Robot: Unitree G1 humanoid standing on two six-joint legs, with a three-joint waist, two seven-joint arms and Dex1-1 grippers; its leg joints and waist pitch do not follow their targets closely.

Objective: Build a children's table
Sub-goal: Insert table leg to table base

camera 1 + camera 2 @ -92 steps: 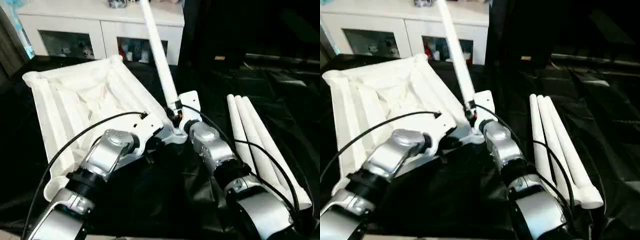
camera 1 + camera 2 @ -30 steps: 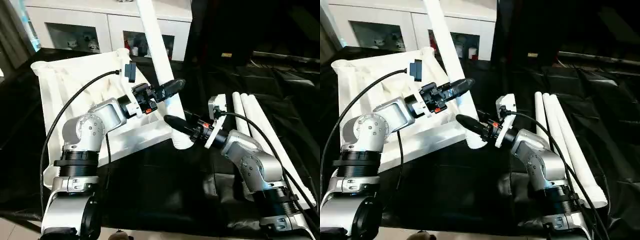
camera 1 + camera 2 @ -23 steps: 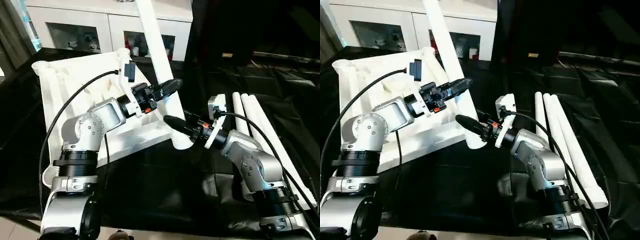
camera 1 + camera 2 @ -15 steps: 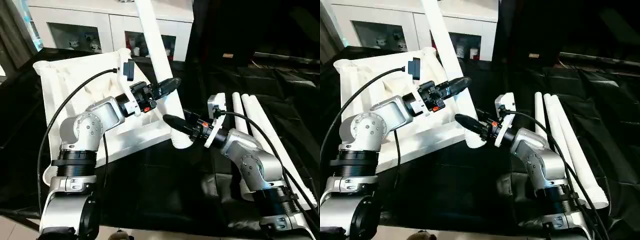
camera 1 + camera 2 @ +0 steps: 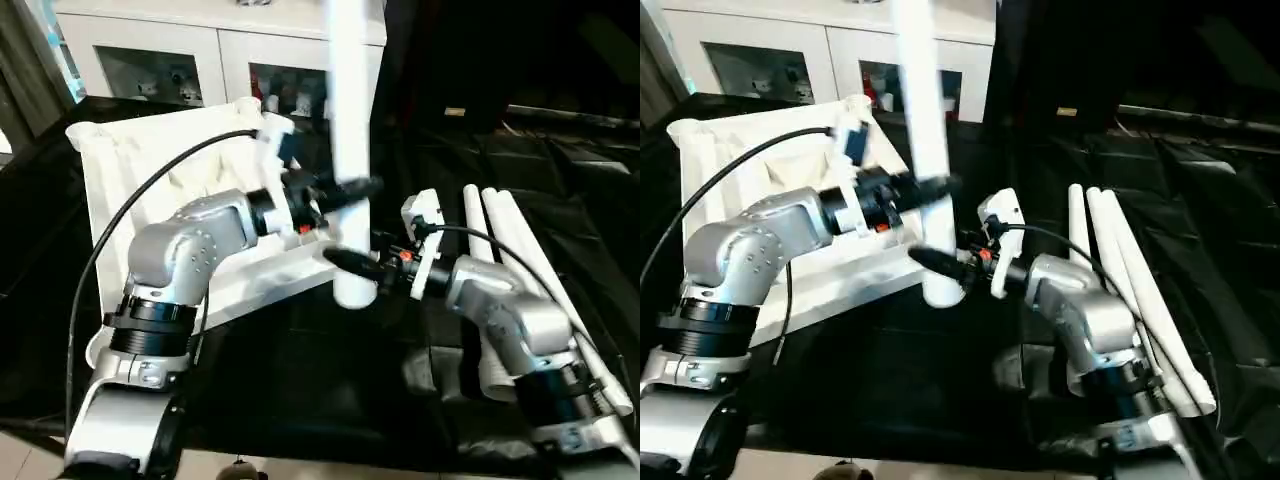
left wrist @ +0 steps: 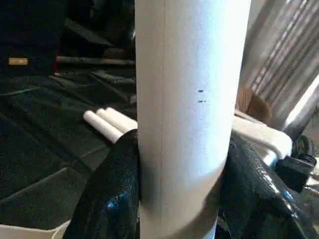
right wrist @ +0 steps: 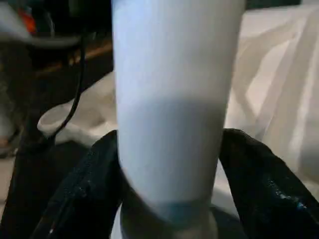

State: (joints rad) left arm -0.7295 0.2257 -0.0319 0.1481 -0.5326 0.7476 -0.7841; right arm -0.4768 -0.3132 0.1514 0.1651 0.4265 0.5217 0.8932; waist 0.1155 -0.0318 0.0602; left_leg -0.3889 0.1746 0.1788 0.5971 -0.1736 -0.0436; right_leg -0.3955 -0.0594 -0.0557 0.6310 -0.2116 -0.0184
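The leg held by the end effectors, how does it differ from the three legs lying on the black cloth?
The held leg stands upright at the tabletop; the three spare legs lie flat, side by side. The held leg has both end effectors around it; the spare legs are untouched. All are white tubes.

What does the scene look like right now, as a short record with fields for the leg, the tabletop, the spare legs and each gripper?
leg in hand: white tube leg, about upright, its lower end at the tabletop's near right corner
tabletop: white tabletop, ribbed underside up, on the black-draped table
spare legs: three spare legs lying side by side to the right
left gripper: left gripper, jaws closed on the leg's shaft
right gripper: right gripper, jaws either side of the leg near its lower end; grip not clear
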